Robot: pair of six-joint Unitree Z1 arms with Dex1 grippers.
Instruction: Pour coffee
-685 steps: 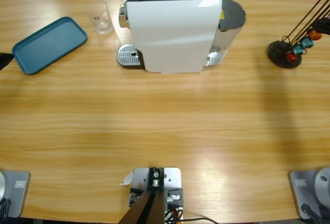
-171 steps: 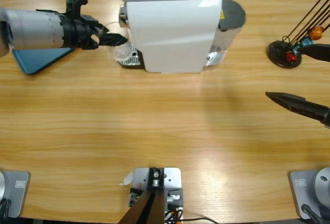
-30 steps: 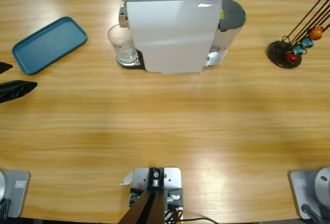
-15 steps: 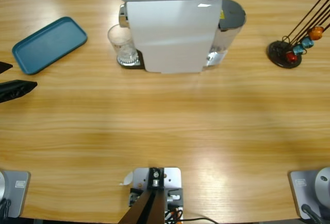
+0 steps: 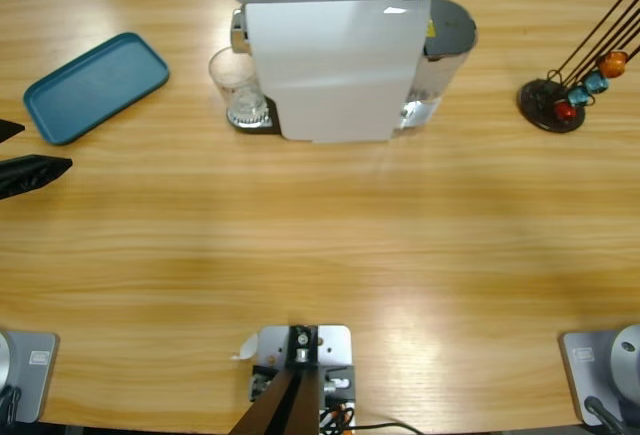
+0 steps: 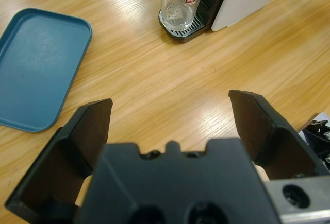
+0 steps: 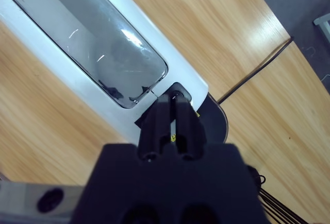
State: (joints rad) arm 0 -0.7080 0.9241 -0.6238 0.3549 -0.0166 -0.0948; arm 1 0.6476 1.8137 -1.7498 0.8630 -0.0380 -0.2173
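Centrally, at the far side of the wooden worktop point(image 5: 320, 245), a clear drinking glass point(image 5: 235, 85) stands on the drip grille of the white box-shaped coffee machine point(image 5: 330, 55). Right gripper point(image 7: 172, 112), jaws closed, sits atop the machine; left gripper point(image 6: 172, 126), jaws open, holds nothing near the teal rectangular tray point(image 5: 95, 85).

White capsule coffee machine point(image 5: 330, 55): boxy glossy body, silver-grey top panel, dark round water tank at its right rear; upright near table's far edge, spout side facing left. Clear lid strip along the top visible from right wrist view point(image 7: 98, 49). Round metal drip grate point(image 6: 183, 26) at its left foot.

Clear drinking glass point(image 5: 234, 85): tall, straight-sided, small red logo on wall point(image 6: 181, 0); upright on drip grate under the spout, touching the grate only. Appears empty, only reflections at the bottom.
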